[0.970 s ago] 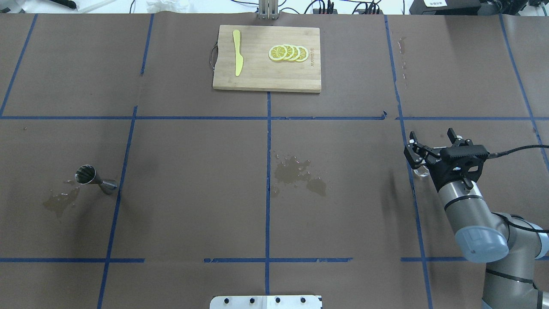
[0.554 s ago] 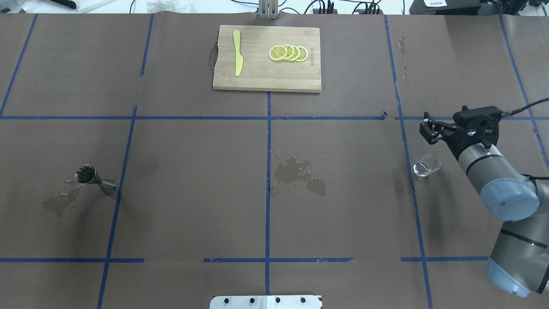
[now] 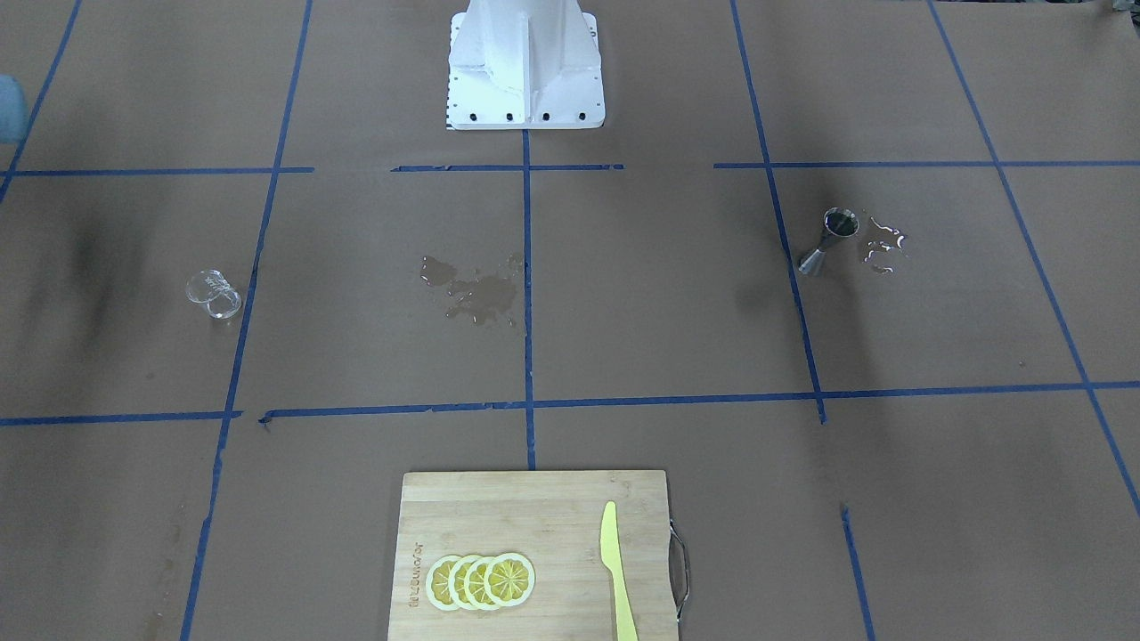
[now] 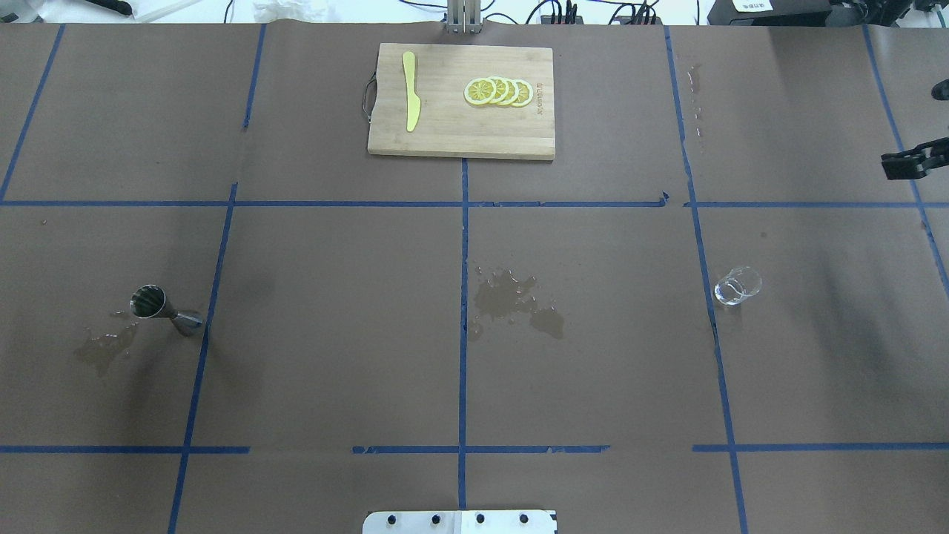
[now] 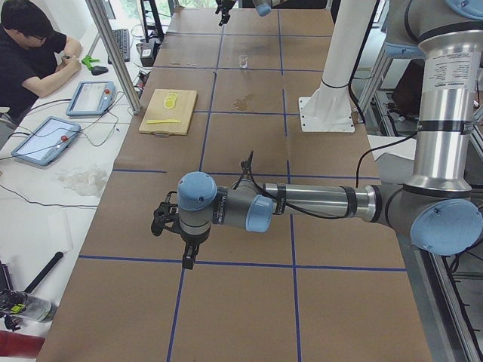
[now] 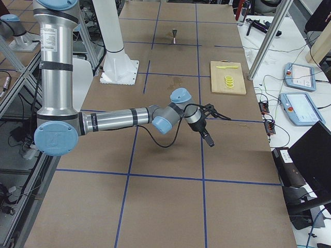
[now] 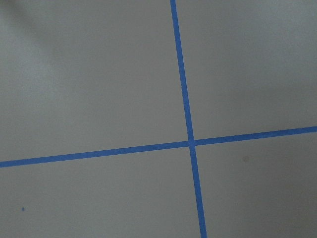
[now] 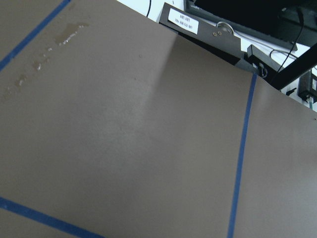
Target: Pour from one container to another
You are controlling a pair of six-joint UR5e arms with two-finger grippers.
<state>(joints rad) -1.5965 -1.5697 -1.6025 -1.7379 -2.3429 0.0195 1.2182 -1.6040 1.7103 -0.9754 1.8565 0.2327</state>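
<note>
A small clear glass (image 4: 738,285) stands alone on the brown paper right of centre; it also shows as the glass (image 3: 214,294). Far to the left stands a steel jigger (image 4: 159,308), upright, also seen as the jigger (image 3: 828,239). My right gripper (image 6: 214,130) hangs open and empty well away from the glass; only its two fingers reach into the overhead view's right edge. My left gripper (image 5: 172,243) hovers past the table's left end, seen only from the side, open and empty. The left wrist view shows only bare paper and tape.
A wooden cutting board (image 4: 461,141) at the far middle carries lemon slices (image 4: 498,91) and a yellow knife (image 4: 410,90). A wet puddle (image 4: 515,300) lies at the table's centre, another wet patch (image 4: 104,348) beside the jigger. A person (image 5: 30,53) sits at the side desk.
My right arm has swung away from the glass, up and to the right, almost out of the overhead view. The glass stays where it stood. The jigger has not moved.
</note>
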